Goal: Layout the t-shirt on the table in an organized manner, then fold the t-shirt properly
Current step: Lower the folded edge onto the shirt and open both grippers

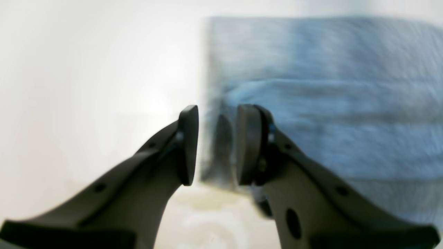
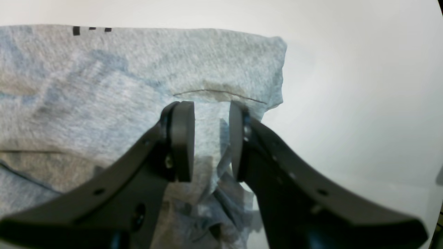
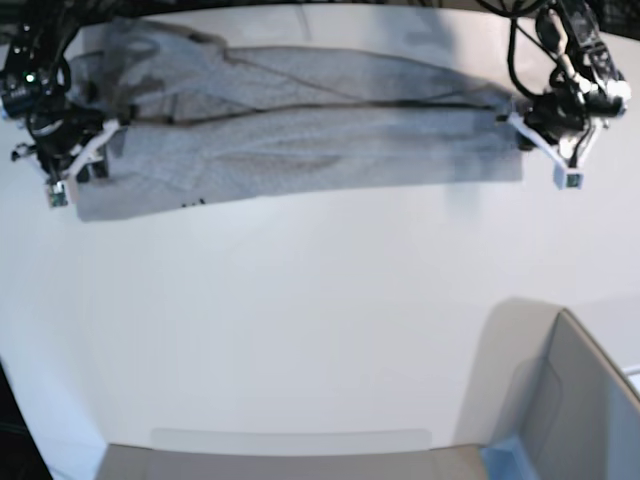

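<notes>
The t-shirt [image 3: 300,125] lies stretched out in a long band across the far part of the white counter [image 3: 300,330], folded lengthwise so that a dark seam line runs along its middle. A few small black marks of lettering show at its near edge toward the base view's left end, and again at the top edge in the right wrist view [image 2: 90,29].

At that left end of the t-shirt sits the right end effector [image 2: 211,138]. Its two dark pads stand apart with a clear gap, and grey cloth shows between them; the fabric there is rumpled and bunched below the pads. Whether the pads touch the cloth I cannot tell.

At the opposite end of the t-shirt is the left end effector [image 1: 216,145], also spread, its pads straddling the shirt's straight side edge. The picture is blurred, so contact cannot be judged.

Nearer the camera than the t-shirt and well apart from it, a grey box-like bin [image 3: 575,410] stands at the counter's near right corner.
</notes>
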You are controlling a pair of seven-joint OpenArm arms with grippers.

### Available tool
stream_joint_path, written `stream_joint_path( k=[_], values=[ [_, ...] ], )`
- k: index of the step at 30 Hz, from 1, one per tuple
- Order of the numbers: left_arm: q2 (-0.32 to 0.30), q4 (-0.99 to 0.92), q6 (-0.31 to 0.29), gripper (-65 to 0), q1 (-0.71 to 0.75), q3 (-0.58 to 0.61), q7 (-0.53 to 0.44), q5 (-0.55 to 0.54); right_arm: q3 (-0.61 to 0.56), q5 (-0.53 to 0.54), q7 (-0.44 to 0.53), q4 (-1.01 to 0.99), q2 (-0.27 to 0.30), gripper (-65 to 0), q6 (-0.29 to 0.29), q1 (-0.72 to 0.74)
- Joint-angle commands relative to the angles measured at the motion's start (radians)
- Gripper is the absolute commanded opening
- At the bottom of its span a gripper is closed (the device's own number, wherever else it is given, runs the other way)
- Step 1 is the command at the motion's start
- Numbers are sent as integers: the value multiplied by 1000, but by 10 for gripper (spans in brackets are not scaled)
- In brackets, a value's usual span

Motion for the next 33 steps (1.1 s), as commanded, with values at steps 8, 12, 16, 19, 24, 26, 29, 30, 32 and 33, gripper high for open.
stream_joint_path(
  k=[8, 12, 16, 19, 24, 26, 29, 30, 32, 33],
  values=[
    [23, 81, -4, -457, -43, 45, -6, -74, 11, 296, 23, 26, 25, -477, 4, 69],
    [20, 75, -4, -511, -43, 229, -6, -144, -14, 419, 19, 20, 37, -477, 0, 46],
    [20, 27, -4, -604, -42, 381, -6, -117, -78, 318, 2, -2, 22, -522, -5, 27],
    [20, -20, -2, -650, -48, 450, -6, -117, -127, 218, -76, -39, 11, -597, -5, 47],
    [20, -155, -2, -650, -66, 475, -18, -117, -155, 104, -86, -194, -41, -635, -3, 122],
    [20, -209, -2, -650, -85, 475, -32, -117, -169, 91, -86, -269, -46, -636, -2, 162],
    [20, -278, -2, -650, -88, 472, -80, -117, -233, 74, -86, -375, -28, -637, -3, 219],
    [20, -304, -2, -650, -89, 470, -93, -117, -248, 61, -84, -401, -24, -637, -5, 239],
    [20, -352, -1, -650, -99, 467, -113, -117, -271, 32, -83, -455, -24, -637, -5, 280],
    [20, -370, -1, -650, -103, 467, -124, -115, -277, 18, -81, -479, -24, -637, -5, 303]
  ],
)
